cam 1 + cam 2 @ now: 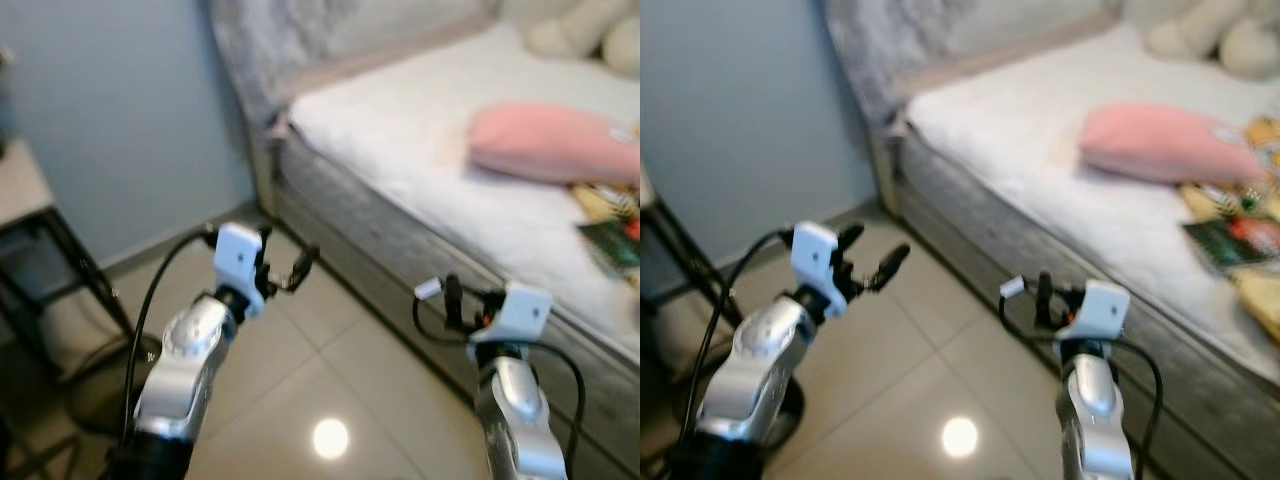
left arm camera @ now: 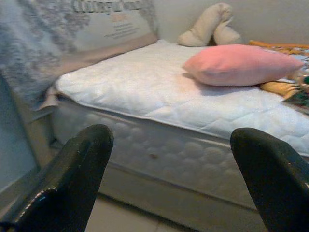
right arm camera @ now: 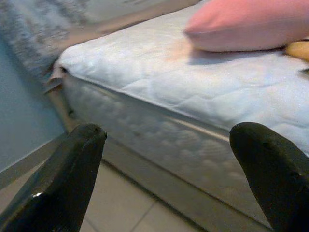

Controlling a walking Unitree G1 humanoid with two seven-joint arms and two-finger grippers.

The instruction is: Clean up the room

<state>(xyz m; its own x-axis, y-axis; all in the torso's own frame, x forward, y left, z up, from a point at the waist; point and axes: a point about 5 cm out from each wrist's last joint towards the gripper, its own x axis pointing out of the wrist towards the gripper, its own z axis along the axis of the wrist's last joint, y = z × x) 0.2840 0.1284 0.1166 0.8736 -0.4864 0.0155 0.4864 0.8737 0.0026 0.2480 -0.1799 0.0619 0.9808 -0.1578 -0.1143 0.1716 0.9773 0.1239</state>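
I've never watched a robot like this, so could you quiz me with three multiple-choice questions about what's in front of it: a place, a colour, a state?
1. Where does the pillow lie?
A. on the floor
B. on the mattress
C. on a chair

2. What colour is the pillow?
A. pink
B. green
C. black

3. How do the left gripper and the right gripper stand?
A. both open
B. both shut
C. one holding a book

Answers: 1 B, it rests on the white mattress. 2 A, plainly pink. 3 A, each wrist view shows the fingers wide apart, holding nothing.
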